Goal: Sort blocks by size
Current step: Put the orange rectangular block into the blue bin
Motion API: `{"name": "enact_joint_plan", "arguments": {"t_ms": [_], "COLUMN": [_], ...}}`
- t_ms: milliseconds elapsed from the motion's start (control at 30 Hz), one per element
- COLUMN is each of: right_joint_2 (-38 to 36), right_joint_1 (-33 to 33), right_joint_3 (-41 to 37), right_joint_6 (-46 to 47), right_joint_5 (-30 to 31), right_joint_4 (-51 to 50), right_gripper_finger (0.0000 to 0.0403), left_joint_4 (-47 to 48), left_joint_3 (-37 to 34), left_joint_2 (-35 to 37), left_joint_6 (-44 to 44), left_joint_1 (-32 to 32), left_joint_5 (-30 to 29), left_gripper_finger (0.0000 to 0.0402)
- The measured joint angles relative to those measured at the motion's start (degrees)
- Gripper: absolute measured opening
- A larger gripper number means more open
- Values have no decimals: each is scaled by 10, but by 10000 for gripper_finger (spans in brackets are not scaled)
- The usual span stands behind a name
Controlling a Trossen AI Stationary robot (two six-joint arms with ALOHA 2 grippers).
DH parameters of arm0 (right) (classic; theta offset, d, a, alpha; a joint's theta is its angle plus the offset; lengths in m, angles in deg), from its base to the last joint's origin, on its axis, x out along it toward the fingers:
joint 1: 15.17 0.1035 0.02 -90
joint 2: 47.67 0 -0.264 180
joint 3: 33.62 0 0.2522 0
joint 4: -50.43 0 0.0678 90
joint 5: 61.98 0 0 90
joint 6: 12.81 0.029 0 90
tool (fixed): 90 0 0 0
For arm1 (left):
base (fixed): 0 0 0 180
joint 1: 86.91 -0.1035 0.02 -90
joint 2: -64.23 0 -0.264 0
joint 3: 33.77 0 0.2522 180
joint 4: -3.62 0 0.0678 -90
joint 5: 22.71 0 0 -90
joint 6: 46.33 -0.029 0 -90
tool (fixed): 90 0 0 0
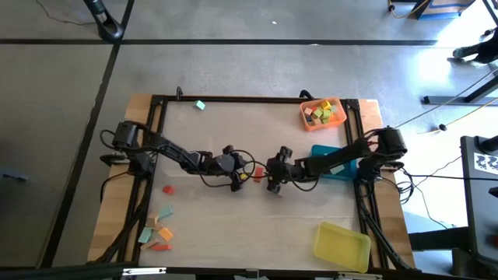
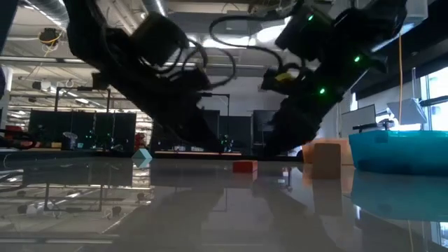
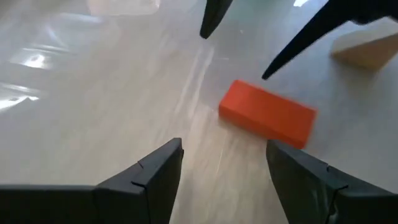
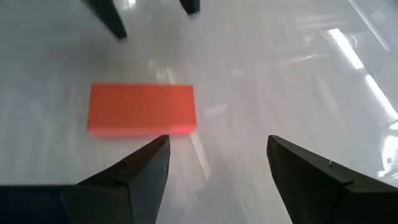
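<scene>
A red bar block [image 3: 267, 115] lies flat on the table's middle [image 1: 257, 173], between my two grippers. My left gripper [image 3: 224, 155] comes at it from the table's left, open, its fingers short of the bar. My right gripper [image 4: 217, 149] comes from the right, open, with one fingertip over the bar's near edge [image 4: 142, 109]. A tan block [image 3: 367, 50] stands to the right of the bar and also shows in the low view [image 2: 326, 161]. Neither gripper holds anything.
An orange tray [image 1: 323, 113] holding several blocks sits at the far right, a blue tray [image 1: 334, 162] lies under the right arm, and a yellow tray [image 1: 342, 245] is at the near right. Several loose blocks [image 1: 159, 233] lie at the near left, and a teal block [image 1: 200, 105] at the far edge.
</scene>
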Motion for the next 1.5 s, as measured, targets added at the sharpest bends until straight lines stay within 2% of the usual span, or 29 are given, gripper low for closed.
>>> {"name": "enact_joint_plan", "arguments": {"t_ms": [133, 267, 500, 667, 733, 833, 933, 1033, 1333, 1500], "right_joint_2": [29, 39, 38, 20, -6, -43, -54, -43, 29, 41], "right_joint_1": [-15, -31, -52, -50, -37, -11, 17, 37, 42, 40], "right_joint_3": [1, 0, 1, 2, 5, 8, 8, 6, 5, 6], "right_joint_6": [-1, -9, -61, -76, -74, -55, -27, -15, -17, -21], "right_joint_5": [1, -2, -25, -6, -9, -41, -52, -32, -25, -35], "right_joint_4": [43, 63, 157, 150, 116, 51, 20, 41, 74, 87], "right_gripper_finger": [266, 266, 266, 266, 266, 266, 266, 266, 266, 266], "left_joint_4": [-1, -46, -83, -57, -26, 7, 3, -16, -81, -115], "left_joint_3": [2, 2, 2, 2, 2, 1, 2, 1, 1, 1], "left_joint_2": [-35, -62, -65, -56, -36, -6, 11, 11, -30, -66], "left_joint_6": [1, 0, -11, 3, 8, 10, -4, -19, -21, -21], "left_joint_1": [-11, -15, -12, -3, 6, 14, 14, 6, -54, -71], "left_joint_5": [2, 7, 21, 30, 31, 32, 1, -24, -27, 2], "left_gripper_finger": [221, 221, 221, 221, 221, 221, 221, 221, 221, 221]}}
